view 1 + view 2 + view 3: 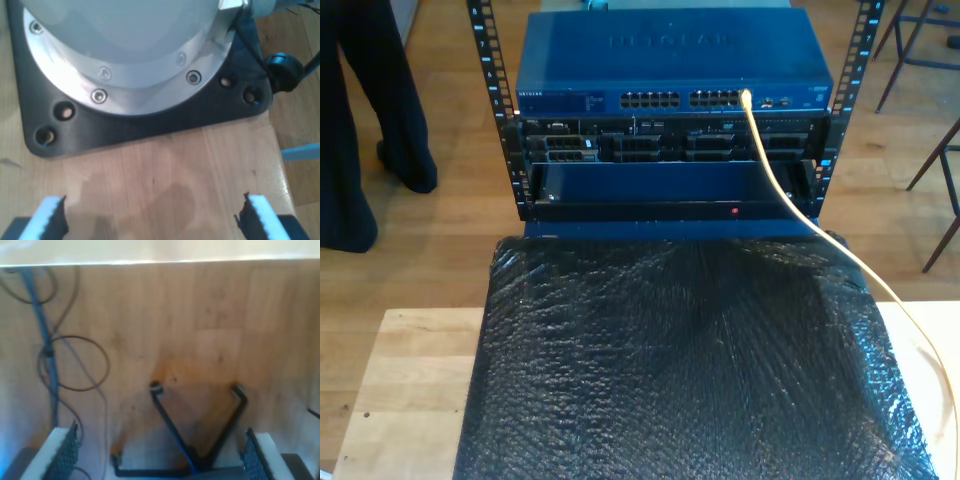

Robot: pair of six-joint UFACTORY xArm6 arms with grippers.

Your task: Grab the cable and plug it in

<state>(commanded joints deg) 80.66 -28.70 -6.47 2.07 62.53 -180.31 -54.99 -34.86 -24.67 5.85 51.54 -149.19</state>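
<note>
At the blue switch [675, 62] on the rack, the cable [790, 200] is plugged in.
From a port near the switch's end toward the exterior view's right, the pale-yellow cable runs down past the right edge of the black bubble-wrap sheet [680, 370] covering the surface. My first tool [152, 217] is spread wide over bare wood beside a black arm base plate [150, 120]; my second tool [160, 457] is spread above a wooden floor with loose dark wires [75, 365].
</note>
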